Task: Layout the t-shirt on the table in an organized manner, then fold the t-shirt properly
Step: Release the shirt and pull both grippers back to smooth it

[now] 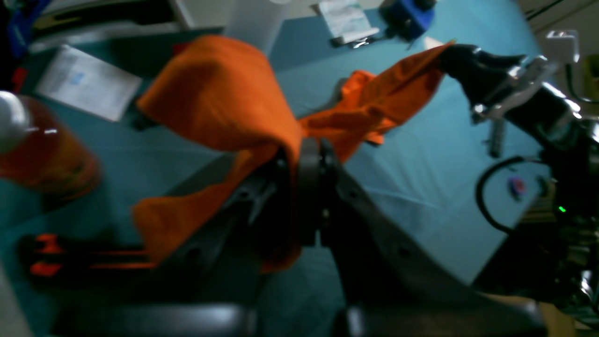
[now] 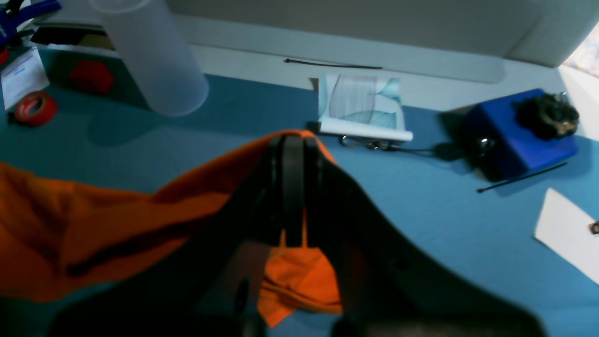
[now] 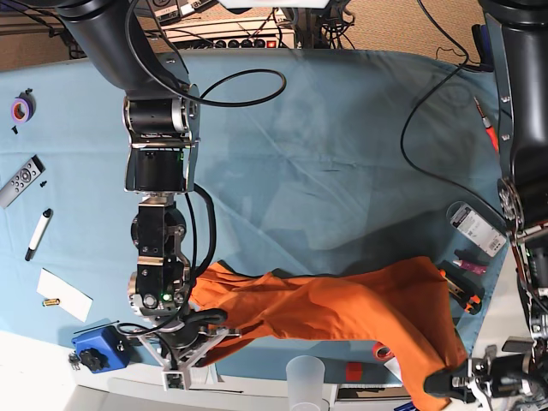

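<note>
My left gripper [image 1: 311, 154] is clamped on a fold of the t-shirt [image 3: 342, 304], and my right gripper [image 2: 292, 154] is pinched on another edge of it. The shirt hangs stretched between my 2 grippers above the near edge of the table [image 3: 342, 154], bunched and sagging mid-span.

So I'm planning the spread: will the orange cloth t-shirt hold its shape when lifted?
Probably not. The orange cloth t-shirt sags between the left gripper and right gripper, so it is floppy. It likely bunches and folds when lowered.
</note>
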Robot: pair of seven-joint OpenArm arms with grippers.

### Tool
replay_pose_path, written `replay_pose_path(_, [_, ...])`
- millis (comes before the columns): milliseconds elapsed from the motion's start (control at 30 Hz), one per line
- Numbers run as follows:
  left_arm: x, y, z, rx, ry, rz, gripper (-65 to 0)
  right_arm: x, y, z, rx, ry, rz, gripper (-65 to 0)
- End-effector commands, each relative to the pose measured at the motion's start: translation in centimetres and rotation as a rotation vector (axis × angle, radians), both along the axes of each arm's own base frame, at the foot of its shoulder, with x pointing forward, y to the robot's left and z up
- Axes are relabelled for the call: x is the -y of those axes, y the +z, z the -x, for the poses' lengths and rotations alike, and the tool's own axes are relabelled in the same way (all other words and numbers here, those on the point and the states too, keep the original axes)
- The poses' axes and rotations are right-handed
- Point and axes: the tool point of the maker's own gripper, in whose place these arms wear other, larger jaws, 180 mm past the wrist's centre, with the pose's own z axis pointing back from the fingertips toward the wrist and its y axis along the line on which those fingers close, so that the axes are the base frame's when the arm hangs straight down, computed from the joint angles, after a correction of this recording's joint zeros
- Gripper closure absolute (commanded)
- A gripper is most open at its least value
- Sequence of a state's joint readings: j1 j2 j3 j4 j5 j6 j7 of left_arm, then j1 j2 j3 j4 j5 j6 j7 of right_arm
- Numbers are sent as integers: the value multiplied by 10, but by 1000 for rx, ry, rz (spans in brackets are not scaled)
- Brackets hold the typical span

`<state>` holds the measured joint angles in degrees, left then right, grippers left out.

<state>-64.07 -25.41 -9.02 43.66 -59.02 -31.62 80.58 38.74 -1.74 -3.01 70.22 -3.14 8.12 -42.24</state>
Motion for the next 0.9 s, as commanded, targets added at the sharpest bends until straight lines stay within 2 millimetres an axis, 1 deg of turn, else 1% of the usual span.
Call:
replay_pose_path(0, [0, 28, -4, 69, -3, 35, 0, 6, 39, -9, 98, -9, 4, 0])
replay_pose_path(133, [0, 8, 2, 33, -5, 57, 0, 26, 54, -3, 107, -41, 41, 0])
replay_pose_path(267, [-11, -2, 10, 15, 6, 102, 0, 50, 71, 9, 98, -84, 87, 0])
replay_pose_path(333, [-22, -8, 15, 3, 23, 107, 0, 63, 76, 15, 89, -105, 106, 0])
replay_pose_path(400, [-34, -17, 21, -15, 43, 112, 0, 71, 80, 21, 79, -109, 102, 0])
replay_pose_path(533, [-54, -35, 36, -34, 60, 135, 0, 84, 78, 29, 49, -113, 97, 0])
replay_pose_path(600, [-62, -44, 44, -50, 71, 152, 0, 88, 72, 33, 20, -115, 97, 0])
replay_pose_path(700, [-71, -59, 53, -78, 86, 149, 0, 86, 65, 44, 7, -106, 100, 0])
replay_pose_path(767, [-72, -66, 57, -95, 89, 154, 0, 81, 62, 53, 19, -95, 103, 0])
replay_pose_path(867, [-68, -72, 62, -97, 75, 182, 0, 75, 58, 69, 37, -79, 116, 0])
